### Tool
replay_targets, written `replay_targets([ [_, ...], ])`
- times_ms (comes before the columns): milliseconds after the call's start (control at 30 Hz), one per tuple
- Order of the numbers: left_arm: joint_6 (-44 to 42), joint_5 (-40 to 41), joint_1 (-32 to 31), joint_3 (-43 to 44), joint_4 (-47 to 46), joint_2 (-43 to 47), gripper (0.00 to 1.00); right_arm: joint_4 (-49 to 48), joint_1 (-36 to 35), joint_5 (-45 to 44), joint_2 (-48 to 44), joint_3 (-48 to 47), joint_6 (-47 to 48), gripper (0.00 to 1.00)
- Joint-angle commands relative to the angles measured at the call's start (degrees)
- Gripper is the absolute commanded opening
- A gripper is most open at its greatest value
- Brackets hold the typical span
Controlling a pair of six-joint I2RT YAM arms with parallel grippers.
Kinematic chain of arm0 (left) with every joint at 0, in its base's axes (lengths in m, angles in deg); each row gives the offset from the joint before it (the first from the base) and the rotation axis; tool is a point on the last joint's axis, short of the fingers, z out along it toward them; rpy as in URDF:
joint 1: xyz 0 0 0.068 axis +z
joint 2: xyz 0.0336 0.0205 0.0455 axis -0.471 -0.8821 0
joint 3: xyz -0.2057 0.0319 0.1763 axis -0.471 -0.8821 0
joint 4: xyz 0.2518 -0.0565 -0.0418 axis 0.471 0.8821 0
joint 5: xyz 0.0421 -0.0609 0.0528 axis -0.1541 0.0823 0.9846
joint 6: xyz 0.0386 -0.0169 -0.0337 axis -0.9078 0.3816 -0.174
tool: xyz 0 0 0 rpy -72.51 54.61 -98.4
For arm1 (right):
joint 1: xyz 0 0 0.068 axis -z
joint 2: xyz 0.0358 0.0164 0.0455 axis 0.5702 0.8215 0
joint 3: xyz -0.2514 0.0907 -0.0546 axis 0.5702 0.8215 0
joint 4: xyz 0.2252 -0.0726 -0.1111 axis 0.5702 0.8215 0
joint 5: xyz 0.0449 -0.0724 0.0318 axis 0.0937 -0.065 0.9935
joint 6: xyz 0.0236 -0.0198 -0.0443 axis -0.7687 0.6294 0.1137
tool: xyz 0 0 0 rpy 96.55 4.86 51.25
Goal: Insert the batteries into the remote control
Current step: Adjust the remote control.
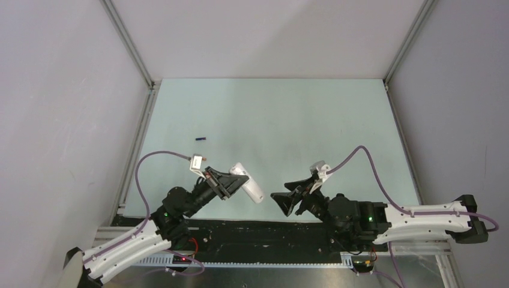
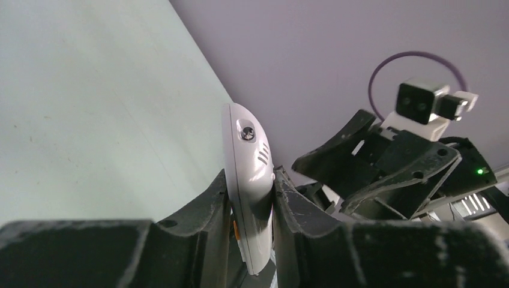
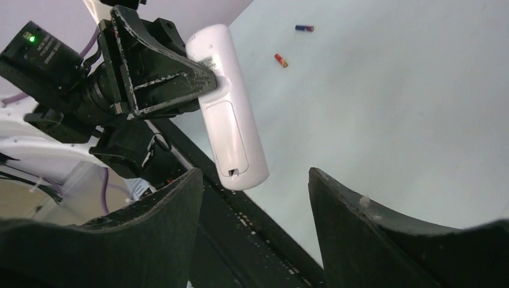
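Smooth white plastic, rough black plastic.
The small white rectangular plastic remote control (image 3: 228, 120) looks smooth with a soft sheen. The left gripper (image 2: 249, 201) and right gripper (image 3: 255, 180) have black plastic fingers (image 3: 162, 228), matt and grainy, scuffed pale at the edges. The pale green table (image 1: 270, 120) top is matt and even. The silver frame rails (image 1: 129, 42) look like bare metal. The red-orange battery (image 3: 281, 60) and dark blue battery (image 3: 304, 27) are too small to judge.

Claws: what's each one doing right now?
Left claw: closed on the remote.
Right claw: open, holding nothing.
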Motion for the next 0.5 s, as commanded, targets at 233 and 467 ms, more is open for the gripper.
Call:
replay_targets([
  [233,1.35,5.21,-0.06,-2.99,-9.92,4.13,0.0,-13.64,1.31,0.16,5.8,2.84,-15.26,0.85],
  [467,5.43,6.06,-0.02,-3.3,-11.12,4.11,0.0,-21.83,4.62,2.7,2.94,8.98,-24.37,0.69],
])
